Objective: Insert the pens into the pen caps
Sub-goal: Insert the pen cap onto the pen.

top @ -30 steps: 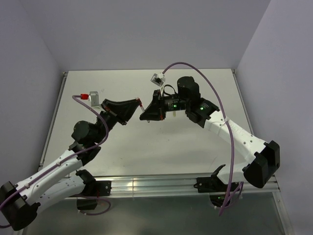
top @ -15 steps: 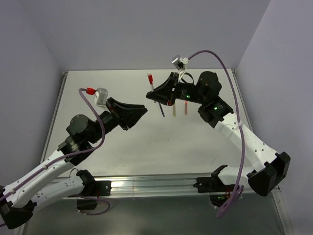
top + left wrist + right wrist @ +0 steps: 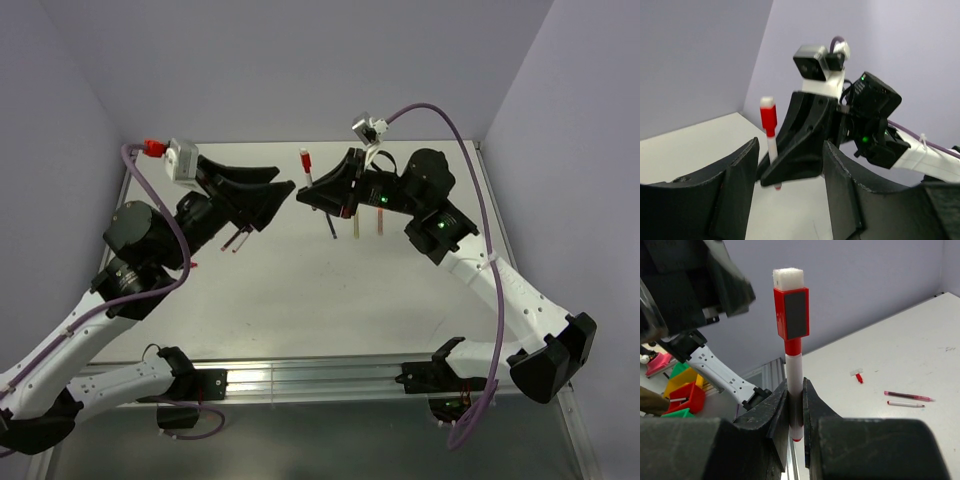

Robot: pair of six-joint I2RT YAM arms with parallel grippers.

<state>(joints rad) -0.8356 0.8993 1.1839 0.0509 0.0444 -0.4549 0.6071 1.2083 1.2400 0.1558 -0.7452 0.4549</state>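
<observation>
A white-barrelled pen point(image 3: 794, 385) with a red cap point(image 3: 791, 312) stands upright in my right gripper point(image 3: 795, 412), which is shut on its lower barrel. From above, that pen point(image 3: 306, 160) sticks up from the right gripper point(image 3: 312, 192), held over the back of the table. My left gripper point(image 3: 277, 202) hangs just left of it, apart from it, jaws wide and empty. In the left wrist view the capped pen point(image 3: 769, 117) shows beyond my open left gripper point(image 3: 790, 200). A black pen point(image 3: 332, 226), an olive-yellow pen point(image 3: 355, 228) and a dark red pen point(image 3: 378, 222) lie under the right arm.
Two more pens point(image 3: 238, 240) lie below the left gripper, and a small red cap point(image 3: 192, 265) lies beside the left arm. The right wrist view shows a loose cap point(image 3: 858, 375) and two pens point(image 3: 908, 396) on the white table point(image 3: 300, 290). Grey walls close the back and both sides.
The two grippers were together a second ago. The right one carried the capped pen up and back; the left one opened, let go and drew away upward.
</observation>
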